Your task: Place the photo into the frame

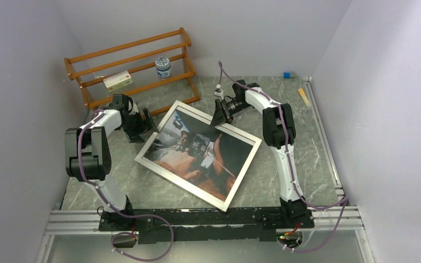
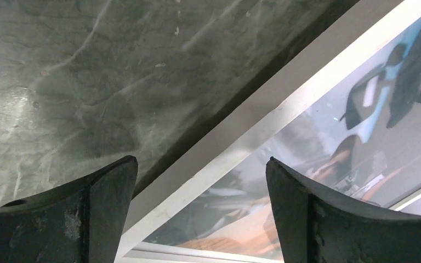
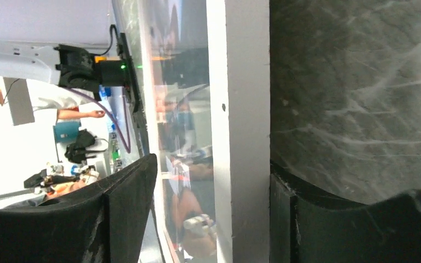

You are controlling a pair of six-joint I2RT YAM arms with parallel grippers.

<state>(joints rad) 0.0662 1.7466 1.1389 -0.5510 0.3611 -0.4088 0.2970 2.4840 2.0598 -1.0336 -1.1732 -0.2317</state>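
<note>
The frame (image 1: 180,185) lies turned at an angle in the middle of the marble table, whitish rim up. The photo (image 1: 197,150), a dark picture of hands with a white margin, shows inside its rim; I cannot tell whether it sits in or under the pane. My left gripper (image 1: 142,130) is open at the frame's left edge. In the left wrist view (image 2: 202,161) its jaws straddle the rim (image 2: 263,115), with the photo (image 2: 318,148) beyond. My right gripper (image 1: 219,114) is open at the far right edge. In the right wrist view (image 3: 212,161) one finger (image 3: 285,219) touches the rim's (image 3: 238,82) outer side.
An orange-brown slatted rack (image 1: 131,68) stands at the back left, close behind the left gripper, with a small box (image 1: 117,80) and a white jar (image 1: 163,67) on it. A blue bit (image 1: 286,74) and a yellow stick (image 1: 305,97) lie by the right wall.
</note>
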